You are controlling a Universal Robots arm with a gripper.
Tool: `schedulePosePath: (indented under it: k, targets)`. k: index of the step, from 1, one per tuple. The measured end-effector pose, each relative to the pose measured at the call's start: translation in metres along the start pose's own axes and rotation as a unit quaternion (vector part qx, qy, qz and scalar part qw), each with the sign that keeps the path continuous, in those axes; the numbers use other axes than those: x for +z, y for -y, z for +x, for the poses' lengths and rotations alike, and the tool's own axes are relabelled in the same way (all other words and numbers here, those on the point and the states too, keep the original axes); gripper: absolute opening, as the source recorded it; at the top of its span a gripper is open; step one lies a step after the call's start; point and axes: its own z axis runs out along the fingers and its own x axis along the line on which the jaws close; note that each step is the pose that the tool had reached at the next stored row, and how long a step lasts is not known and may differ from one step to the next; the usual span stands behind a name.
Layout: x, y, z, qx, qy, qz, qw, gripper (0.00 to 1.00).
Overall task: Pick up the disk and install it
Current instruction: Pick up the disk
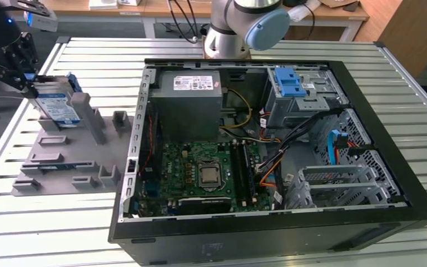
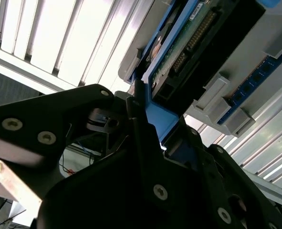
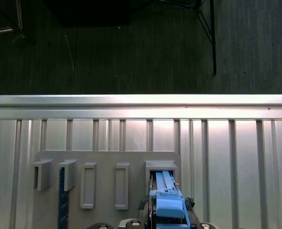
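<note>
The disk point(image 1: 56, 105), silver with a white-and-blue label and a blue carrier, stands on edge in a slot of the grey holder rack point(image 1: 65, 161) at the exterior view's left, outside the computer case. My black gripper point(image 1: 29, 79) is at the disk's upper end, fingers closed on the blue carrier tab. In the second wrist view the gripper point(image 2: 150, 125) pinches the blue frame of the disk point(image 2: 198, 43), whose circuit-board side shows. In the first wrist view the disk point(image 3: 168, 200) sits between the fingers of the gripper point(image 3: 169, 212), still in its slot.
The open computer case point(image 1: 135, 139) lies on the slatted metal table point(image 1: 43, 233), with a grey power supply point(image 1: 191, 105), motherboard point(image 1: 206, 172) and blue-tabbed drive bay point(image 1: 291, 83). The arm's base point(image 1: 232, 33) stands behind the case. A blue memory stick point(image 3: 62, 195) stands in the rack.
</note>
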Motion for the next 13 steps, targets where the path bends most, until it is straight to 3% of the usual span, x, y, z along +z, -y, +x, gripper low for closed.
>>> schedulePosePath:
  k: [2,3,13]
  targets:
    - [0.0000,0.0000,0.0000,0.000,0.0000,0.0000,1.0000,0.38]
    - [0.0000,0.0000,0.0000,0.000,0.0000,0.0000,1.0000,0.45]
    - [-0.0010,0.0000,0.0000,0.000,-0.0001,0.0001,1.0000,0.45]
